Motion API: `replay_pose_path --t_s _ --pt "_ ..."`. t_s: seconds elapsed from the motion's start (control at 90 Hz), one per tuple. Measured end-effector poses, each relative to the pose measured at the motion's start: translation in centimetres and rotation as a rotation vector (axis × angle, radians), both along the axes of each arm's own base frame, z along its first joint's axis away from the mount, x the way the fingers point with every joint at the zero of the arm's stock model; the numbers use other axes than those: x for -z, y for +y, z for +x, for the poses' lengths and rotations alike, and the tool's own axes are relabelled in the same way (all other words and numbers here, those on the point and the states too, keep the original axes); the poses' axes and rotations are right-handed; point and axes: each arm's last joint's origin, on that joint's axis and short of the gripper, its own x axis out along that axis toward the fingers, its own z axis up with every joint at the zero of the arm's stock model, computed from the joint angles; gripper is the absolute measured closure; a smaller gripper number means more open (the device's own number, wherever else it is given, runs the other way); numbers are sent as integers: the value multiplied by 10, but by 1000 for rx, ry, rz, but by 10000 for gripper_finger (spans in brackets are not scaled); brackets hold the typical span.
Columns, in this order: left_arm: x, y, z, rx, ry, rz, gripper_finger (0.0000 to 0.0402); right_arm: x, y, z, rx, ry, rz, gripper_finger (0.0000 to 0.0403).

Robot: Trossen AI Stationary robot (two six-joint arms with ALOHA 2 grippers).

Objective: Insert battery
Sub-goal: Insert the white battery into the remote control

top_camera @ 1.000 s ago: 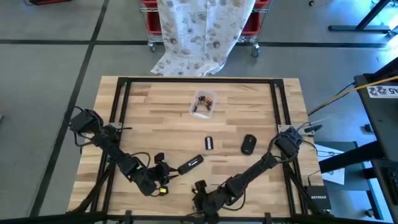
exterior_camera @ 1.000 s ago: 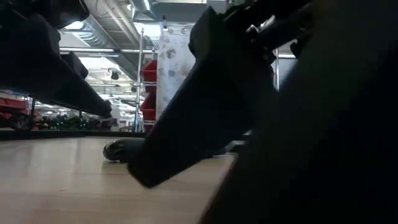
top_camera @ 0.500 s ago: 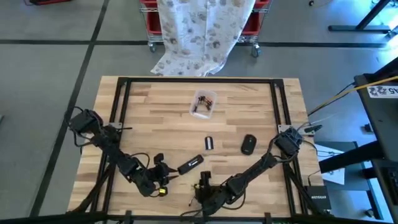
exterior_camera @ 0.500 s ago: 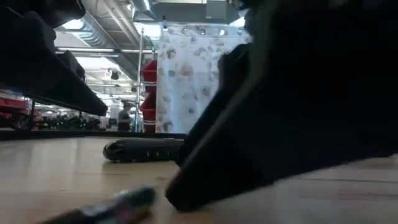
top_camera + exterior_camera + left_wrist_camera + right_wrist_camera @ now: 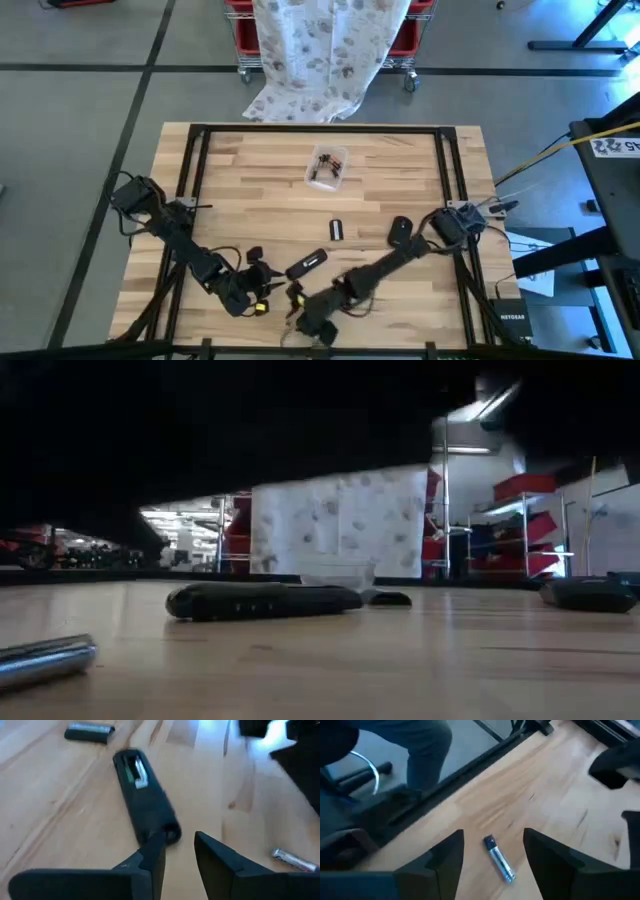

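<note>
Pick step: right hand (image 5: 492, 847) spread above the loose battery (image 5: 498, 858) at lower centre of the desk (image 5: 400, 160), needs to drop and pinch; left hand (image 5: 179, 851) spread at the remote (image 5: 144, 802).

Illumination is even and bright in the high view; the wooden table (image 5: 260, 190) shows only faint shadows. In the low view an unlit black mass fills the upper frame, and the battery (image 5: 45, 660) nearest the lens is defocused. The right wrist view carries motion blur; the battery (image 5: 499, 859) ahead of the right gripper (image 5: 492, 857) reflects a highlight.
</note>
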Motion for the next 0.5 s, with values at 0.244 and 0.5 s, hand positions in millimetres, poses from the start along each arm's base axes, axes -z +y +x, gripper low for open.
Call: replay_pose_path --t_s 0.244,0.5 --pt "14 2 -26 -96 156 -10 315 25 -12 34 -31 69 39 224" --pt "16 -1 -43 -169 152 -22 315 33 -25 42 47 155 112 379"
